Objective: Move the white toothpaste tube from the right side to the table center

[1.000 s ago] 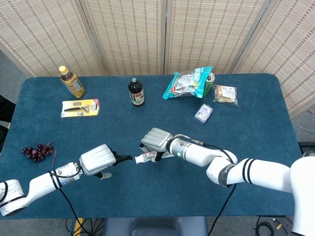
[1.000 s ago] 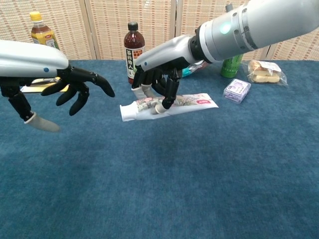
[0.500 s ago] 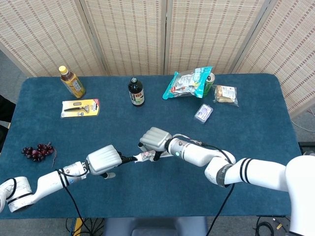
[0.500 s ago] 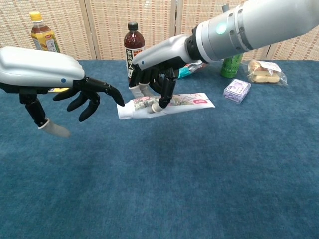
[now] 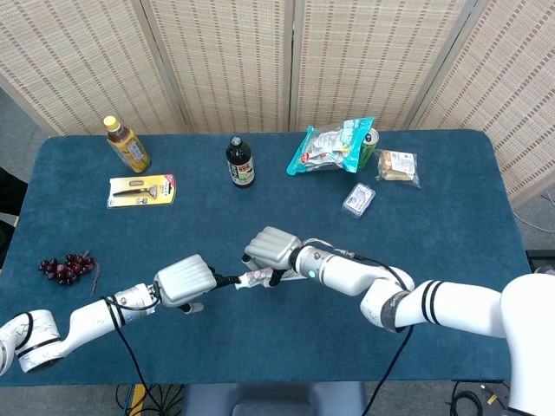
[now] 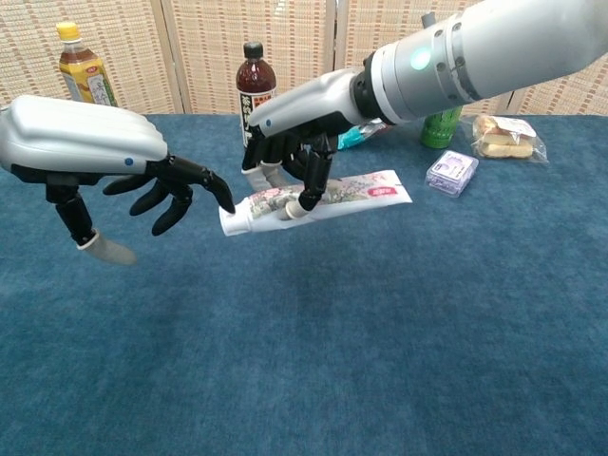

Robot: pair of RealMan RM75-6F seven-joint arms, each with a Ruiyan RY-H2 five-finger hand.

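The white toothpaste tube (image 6: 347, 193) lies lengthwise near the table's middle, its capped end pointing left. My right hand (image 6: 293, 157) grips it from above, with fingers curled round its left half. From overhead, only a short piece of the tube (image 5: 254, 279) shows beneath the right hand (image 5: 272, 247). To the left, my left hand (image 6: 114, 157) holds nothing; its dark fingers are spread and reach toward the tube's left end. One left fingertip (image 6: 226, 203) is at that end, and whether it touches I cannot tell. The left hand (image 5: 185, 280) sits just left of the right hand.
A dark sauce bottle (image 5: 240, 162) stands behind the hands. At the far left are a yellow-capped tea bottle (image 5: 127, 144), a razor pack (image 5: 141, 190) and grapes (image 5: 66, 267). At the back right lie a snack bag (image 5: 333, 146), a green can (image 5: 371, 144), wrapped bread (image 5: 398, 166) and a small box (image 5: 359, 198).
My right hand has held the tube nearly still. My left hand has moved right, and its fingertips have closed in on the tube's left end.
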